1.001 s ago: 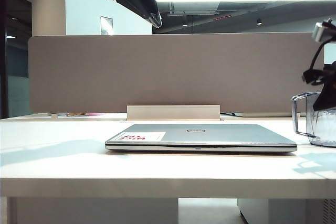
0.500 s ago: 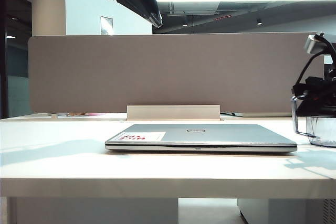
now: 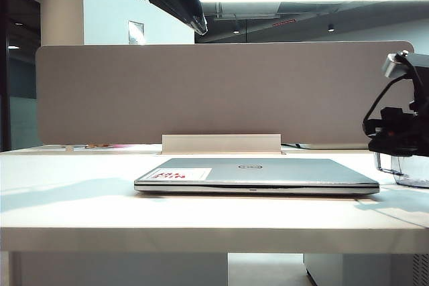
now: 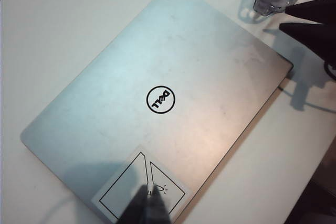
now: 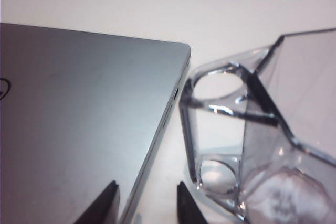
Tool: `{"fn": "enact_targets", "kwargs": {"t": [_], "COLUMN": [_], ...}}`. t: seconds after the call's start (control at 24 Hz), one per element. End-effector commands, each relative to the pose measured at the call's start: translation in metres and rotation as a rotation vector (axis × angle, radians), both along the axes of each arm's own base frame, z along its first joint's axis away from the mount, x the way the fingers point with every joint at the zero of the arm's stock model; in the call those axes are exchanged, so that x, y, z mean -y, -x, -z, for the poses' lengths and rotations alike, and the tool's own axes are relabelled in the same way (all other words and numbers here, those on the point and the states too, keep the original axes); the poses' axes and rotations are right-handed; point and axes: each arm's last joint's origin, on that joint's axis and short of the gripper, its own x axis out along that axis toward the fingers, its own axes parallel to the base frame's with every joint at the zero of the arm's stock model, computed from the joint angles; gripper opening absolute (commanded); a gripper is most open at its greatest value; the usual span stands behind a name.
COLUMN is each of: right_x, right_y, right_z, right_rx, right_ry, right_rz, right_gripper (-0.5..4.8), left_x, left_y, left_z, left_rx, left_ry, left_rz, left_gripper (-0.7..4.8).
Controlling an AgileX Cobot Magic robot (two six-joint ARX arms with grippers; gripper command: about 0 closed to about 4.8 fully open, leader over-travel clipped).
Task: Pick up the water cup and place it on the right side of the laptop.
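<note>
In the exterior view the left hand [image 3: 200, 26] hangs high above the bench [image 3: 67, 192], at about 11 o'clock from the laptop [image 3: 255, 175] and well apart from it. Its wrist view looks straight down on the lid, and its fingers [image 4: 146, 209] show there as one dark blurred shape, pressed together with nothing between them.

The laptop lies closed and flat in the middle of the bench, in front of a grey partition [image 3: 221, 92]. Its lid carries a round dark logo [image 4: 160, 99] and a white sticker [image 3: 181, 174] with red print near the front left corner.

At 3 o'clock from the laptop, the water cup [image 3: 404, 171] stands upright on the bench just beside the laptop's right edge. Its handle [image 5: 215, 129] is turned toward the laptop, with a narrow strip of bench between them.

The right hand [image 3: 395, 140] is low in front of the cup and hides its upper part in the exterior view. In its wrist view the right hand [image 5: 144, 208] has its fingers apart, over the laptop's edge and the bench, gripping nothing; the cup sits beside them, not between them.
</note>
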Motion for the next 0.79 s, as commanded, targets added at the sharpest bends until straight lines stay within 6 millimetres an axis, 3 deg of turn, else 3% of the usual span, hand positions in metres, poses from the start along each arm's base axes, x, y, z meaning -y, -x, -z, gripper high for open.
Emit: {"fn": "enact_targets", "kwargs": {"t": [0.04,0.79], "right_x": [-0.001,0.0], "right_y": [-0.009,-0.034], "right_z": [-0.003,-0.004], "right_rx": [0.031,0.053], "right_ry": [0.0,0.056], "right_rz": [0.001,0.075], "right_gripper": [1.58,1.58], "left_x": [-0.001,-0.001], "left_y": [0.001,0.001], "left_z": [-0.005,-0.004], "left_rx": [0.016,0.016], "left_ry": [0.013,0.006], "left_rz": [0.003,-0.002], "left_gripper": [-0.03,-0.03]}}
